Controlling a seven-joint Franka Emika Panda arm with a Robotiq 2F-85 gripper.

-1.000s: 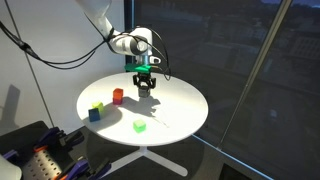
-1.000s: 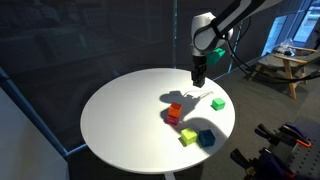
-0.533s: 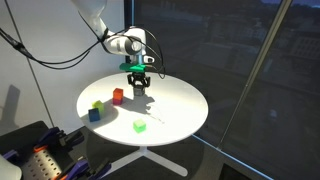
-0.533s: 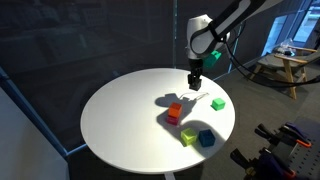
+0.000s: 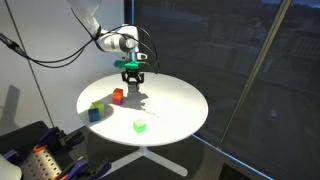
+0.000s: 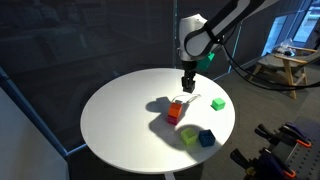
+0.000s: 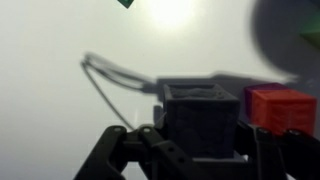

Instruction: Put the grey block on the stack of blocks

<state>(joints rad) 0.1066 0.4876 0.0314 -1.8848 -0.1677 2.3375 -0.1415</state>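
The claw [image 5: 132, 86] seems clamped on the grey block [image 7: 200, 115], holding it raised just beside the stack of blocks [image 5: 117, 96], which stands somewhat in from the edge of the tabletop [image 5: 180, 112].

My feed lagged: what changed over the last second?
The gripper, shut on the grey block, has moved across the table toward the stack of blocks and now hangs just beside it. Nothing was released. The stack, green cube, blue cube and yellow cube stayed put.
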